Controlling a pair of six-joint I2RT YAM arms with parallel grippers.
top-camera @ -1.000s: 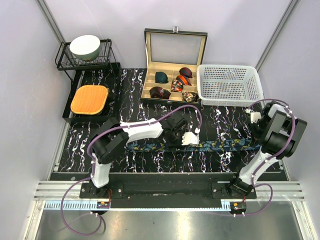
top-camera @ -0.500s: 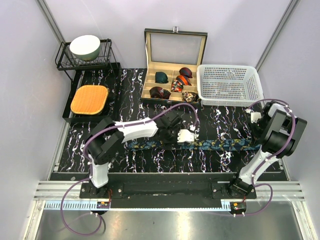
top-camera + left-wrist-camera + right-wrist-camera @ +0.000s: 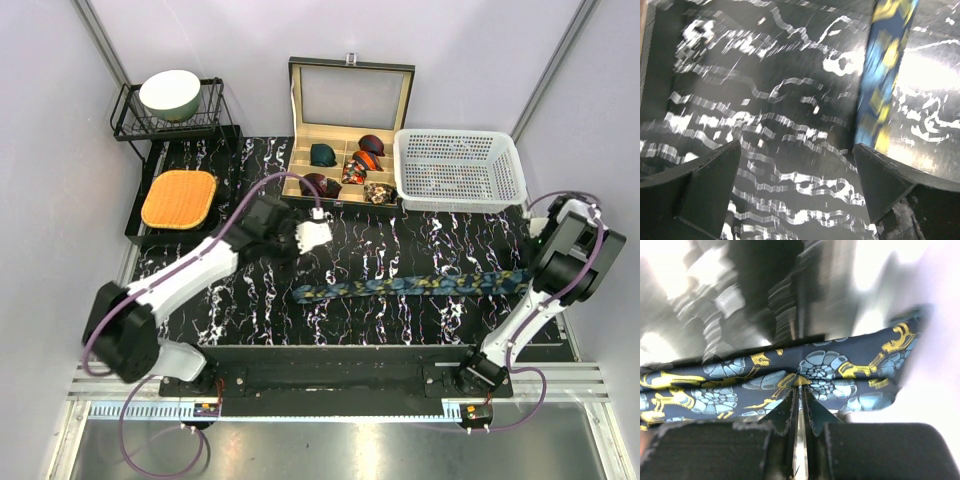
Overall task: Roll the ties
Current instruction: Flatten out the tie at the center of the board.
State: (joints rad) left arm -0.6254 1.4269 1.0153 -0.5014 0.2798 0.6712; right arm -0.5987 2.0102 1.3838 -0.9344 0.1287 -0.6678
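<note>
Navy tie (image 3: 410, 286) lies flat, not rolled yet, as the left gripper (image 3: 312, 234) lets go, wide open, and the right gripper (image 3: 799, 390) pinches its end.

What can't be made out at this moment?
Top view: the tie's right end, hidden under the right arm.
Top view: coiled ties in the box, too small to count.
Left wrist view: table pattern and tie print, smeared by motion blur.
Right wrist view: background blurred and glared; tie cut off at the left edge.
</note>
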